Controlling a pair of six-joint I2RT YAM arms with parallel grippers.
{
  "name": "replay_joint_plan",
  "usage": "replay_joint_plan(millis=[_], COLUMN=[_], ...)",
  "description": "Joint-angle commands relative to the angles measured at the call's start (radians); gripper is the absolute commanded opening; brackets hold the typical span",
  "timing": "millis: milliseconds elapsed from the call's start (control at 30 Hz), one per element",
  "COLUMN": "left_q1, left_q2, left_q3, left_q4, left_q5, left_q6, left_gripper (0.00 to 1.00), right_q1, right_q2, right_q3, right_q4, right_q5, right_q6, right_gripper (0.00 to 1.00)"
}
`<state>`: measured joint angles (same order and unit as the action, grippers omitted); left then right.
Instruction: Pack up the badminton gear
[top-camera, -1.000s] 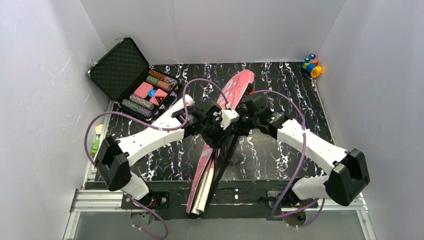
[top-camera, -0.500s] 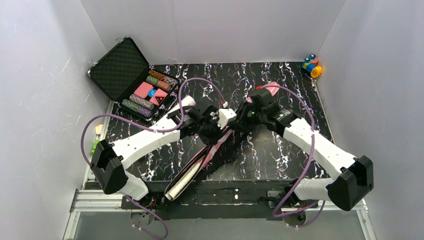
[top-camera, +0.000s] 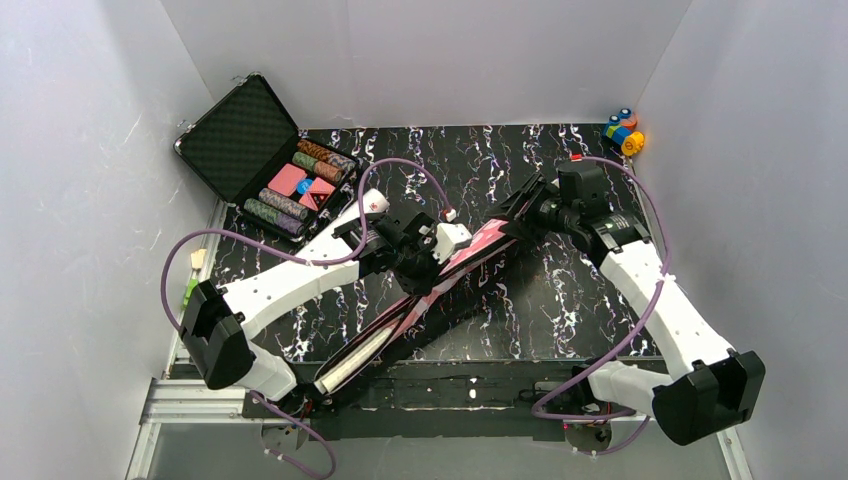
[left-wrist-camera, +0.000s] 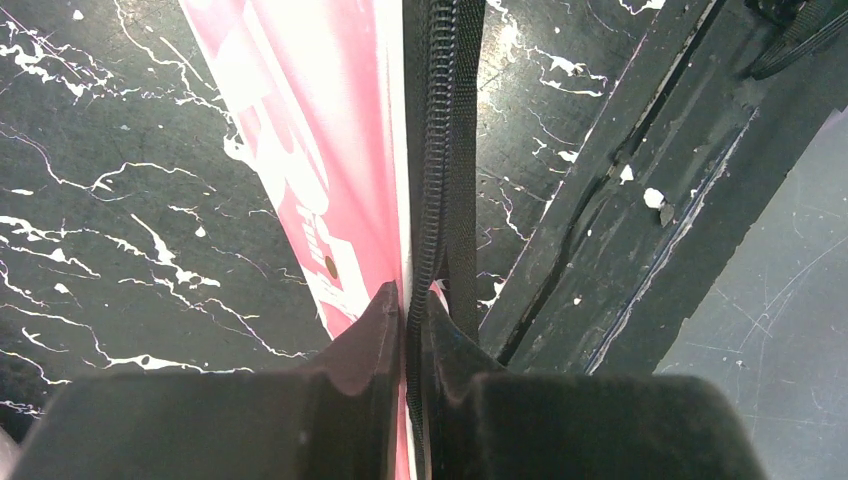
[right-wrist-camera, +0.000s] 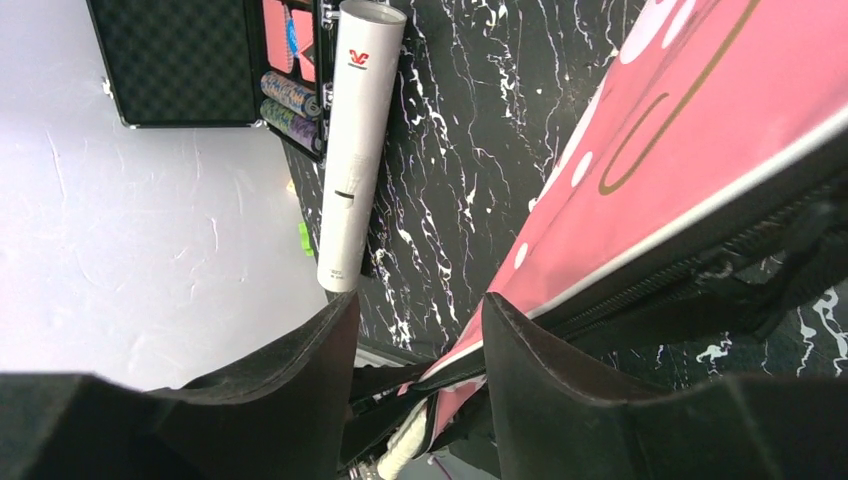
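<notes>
Both arms are at the pink bag (top-camera: 478, 243), which stretches diagonally over the surface (top-camera: 560, 290) from near-left to far-right: left gripper (left-wrist-camera: 408, 300) is pinched tight on its black zipper (left-wrist-camera: 440, 150), while right gripper (right-wrist-camera: 415, 310) sits at the far end, fingers spread, can't tell if it's actually gripping.

Bag (right-wrist-camera: 700, 130): pink, white dots, thin gold line, black zipper (left-wrist-camera: 440, 150) edge. Table (top-camera: 560, 290) under bag: black marble, white veins. Tube (right-wrist-camera: 355, 150) left of bag: white, red logo. Case (top-camera: 240, 135) far left of bag: black, striped chips.
</notes>
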<state>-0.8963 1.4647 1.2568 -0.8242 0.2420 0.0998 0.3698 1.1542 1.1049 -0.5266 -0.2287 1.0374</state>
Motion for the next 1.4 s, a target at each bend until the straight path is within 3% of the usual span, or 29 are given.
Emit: replay_joint_plan(millis=[0,267,600,800,1033,1167,1367], left_q1=[0.0,0.001,0.003,0.007,0.008,0.009,0.01], left_q2=[-0.055,-0.034,-0.052,-0.063,-0.062,-0.058,-0.06], left_q3=[0.043,0.058,0.054,0.063,0.078,0.079,0.074], left_q4=[0.03,0.041,0.04,0.034,0.025,0.023,0.02], left_q5=[-0.003,-0.074,-0.069,-0.052,-0.028,-0.014,-0.014], left_q6=[0.006,0.002,0.008,0.014,0.014,0.008,0.011], left_gripper=[0.0,0.0,0.0,0.0,0.0,0.0,0.0], right_q1=[-0.023,-0.039,-0.058,-0.061,-0.064,-0.071,-0.077], right_q2=[-0.062,-0.165,-0.166,-0.225,-0.279,-0.306,-0.323], right_q3=[-0.019,-0.109,-0.13,-0.283,-0.355,-0.384,-0.349], right_q4=[-0.012,-0.047,-0.026,0.157,0.251,0.323,0.289], right_q5=[-0.022,0.038,0.05,0.127,0.217,0.21,0.134], right_q6=[-0.017,-0.018,-0.03,0.028,0.056,0.084,0.101], right_gripper=[0.57,0.64,0.67,0.67,0.66,0.65,0.65])
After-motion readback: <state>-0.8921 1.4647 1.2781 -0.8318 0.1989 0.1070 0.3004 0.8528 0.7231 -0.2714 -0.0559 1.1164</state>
